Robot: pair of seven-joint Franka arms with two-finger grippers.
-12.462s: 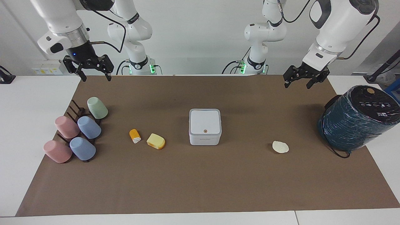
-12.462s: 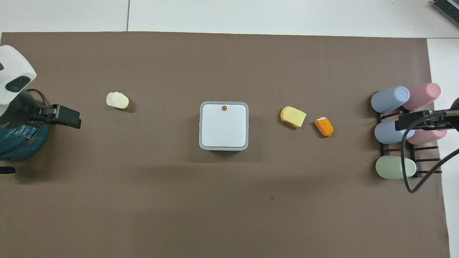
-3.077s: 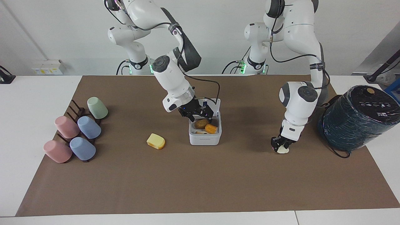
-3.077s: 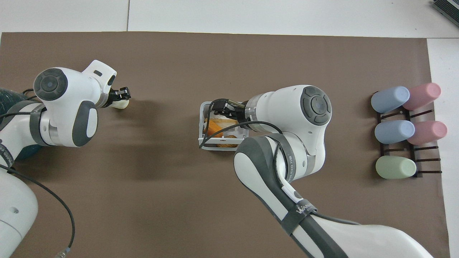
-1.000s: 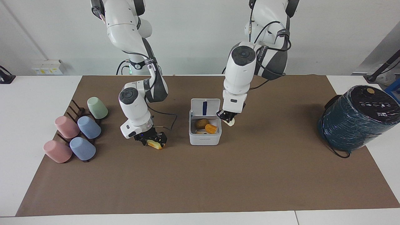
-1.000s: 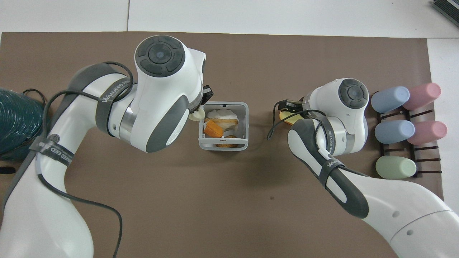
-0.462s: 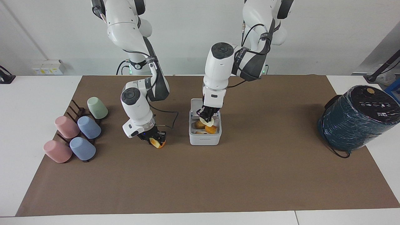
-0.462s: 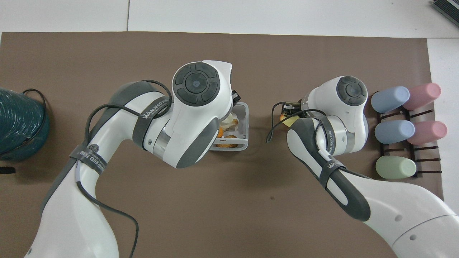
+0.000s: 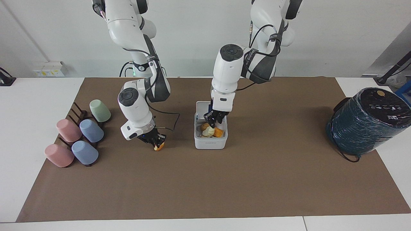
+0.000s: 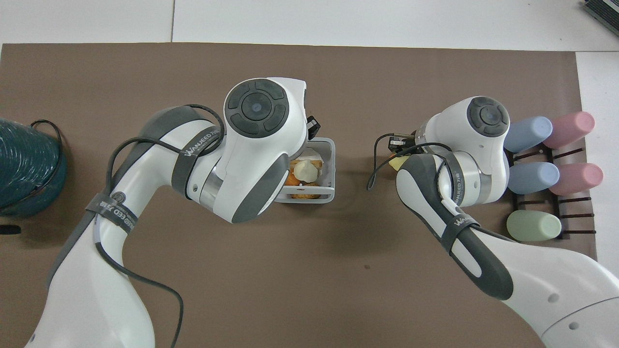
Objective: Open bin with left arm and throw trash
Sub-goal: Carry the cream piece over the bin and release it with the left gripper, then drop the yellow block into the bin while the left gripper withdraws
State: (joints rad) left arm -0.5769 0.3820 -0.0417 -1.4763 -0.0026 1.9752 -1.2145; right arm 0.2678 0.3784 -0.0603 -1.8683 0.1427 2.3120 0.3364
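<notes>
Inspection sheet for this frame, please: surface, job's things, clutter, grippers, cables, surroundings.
Surface: brown mat on a white table; no spills seen.
Job's things: bin mid-mat, lid up; cream lump and orange lump inside; yellow wedge outside, beside the bin toward the right arm's end.
Clutter: pastel cups on a dark rack; teal wrapped cylinder at the left arm's end.
Grippers: left gripper over the open bin, just above the cream lump; right gripper shut on the yellow wedge, low at the mat.
Cables: black cable loops off the right wrist.
Surroundings: plain white wall; small white box at its foot, black stands at both sides, blue object at the facing view's right edge.
</notes>
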